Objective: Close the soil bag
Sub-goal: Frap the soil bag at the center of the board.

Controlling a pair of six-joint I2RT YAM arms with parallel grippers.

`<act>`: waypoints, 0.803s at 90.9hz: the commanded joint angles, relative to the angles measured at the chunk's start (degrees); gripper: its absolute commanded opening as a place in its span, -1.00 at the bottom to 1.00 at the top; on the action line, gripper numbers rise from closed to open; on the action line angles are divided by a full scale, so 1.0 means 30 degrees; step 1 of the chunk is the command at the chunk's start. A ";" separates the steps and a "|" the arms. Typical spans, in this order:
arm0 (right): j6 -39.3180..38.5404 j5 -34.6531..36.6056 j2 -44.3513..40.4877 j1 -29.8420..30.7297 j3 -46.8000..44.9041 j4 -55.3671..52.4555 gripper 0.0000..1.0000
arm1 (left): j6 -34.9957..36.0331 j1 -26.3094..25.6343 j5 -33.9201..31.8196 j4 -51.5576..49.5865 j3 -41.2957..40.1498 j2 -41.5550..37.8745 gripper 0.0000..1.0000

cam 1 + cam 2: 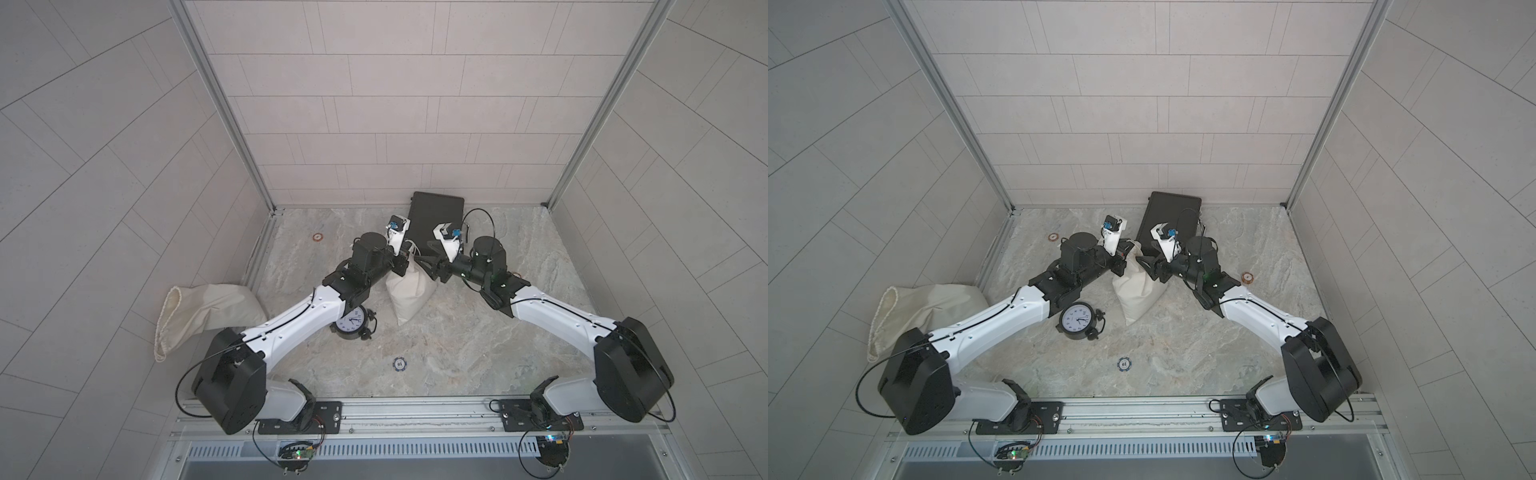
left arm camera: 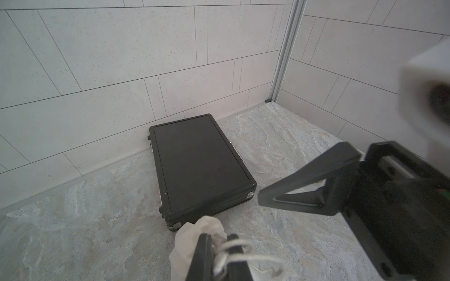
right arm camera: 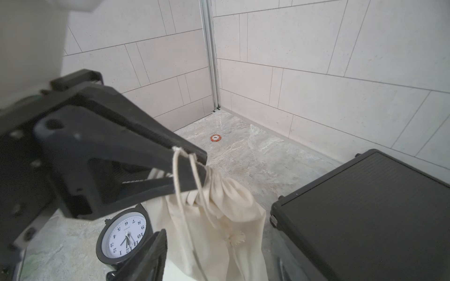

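Marble tabletop [image 3: 243, 155], neck of soil bag [image 3: 219, 219] in left gripper [image 3: 203, 169]

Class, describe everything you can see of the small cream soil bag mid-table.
The soil bag is a small cream cloth drawstring sack, full below, neck gathered tight. It rests tilted on the table, between the alarm clock and the black case. The left gripper pinches its neck and white cord; loops hang loose.
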 commanded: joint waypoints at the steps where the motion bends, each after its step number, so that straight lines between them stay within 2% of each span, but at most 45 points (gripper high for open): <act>1: 0.0322 -0.0386 0.0821 0.0051 0.0668 0.1706 0.25 | -0.0136 -0.0143 0.0719 -0.0067 0.0617 -0.0578 -1.00; 10: 0.0452 -0.0142 0.1663 0.0044 0.1049 0.2222 0.06 | -0.0137 -0.0188 0.0832 -0.0179 0.0591 -0.0697 -1.00; 23: 0.0446 -0.0782 0.2149 0.0044 0.1422 0.2193 -0.33 | -0.0090 -0.0166 0.0822 -0.0300 0.0534 -0.0878 -1.00; 37: 0.0223 -0.0425 0.1100 0.0029 0.0984 0.1448 -0.98 | 0.0036 -0.0178 -0.0331 -0.0451 0.0424 -0.0879 -1.00; 44: -0.0080 0.0385 0.0125 0.0014 0.0665 0.0564 -1.00 | 0.0066 -0.0190 -0.1723 -0.0683 0.0310 -0.0726 -0.99; 50: -0.0313 0.0904 -0.0743 0.0036 0.0615 -0.0435 -1.00 | -0.0113 -0.0190 -0.2986 -0.0718 0.0098 -0.0551 -0.79; 57: -0.0456 0.0891 -0.1735 0.0014 0.0697 -0.1551 -1.00 | -0.0463 -0.0193 -0.4072 -0.0712 -0.0150 -0.0266 -0.72; 73: -0.0079 0.0021 -0.3459 0.0256 0.1418 -0.3182 -1.00 | -0.1906 -0.0183 -0.4867 -0.0485 -0.0699 0.0950 -0.40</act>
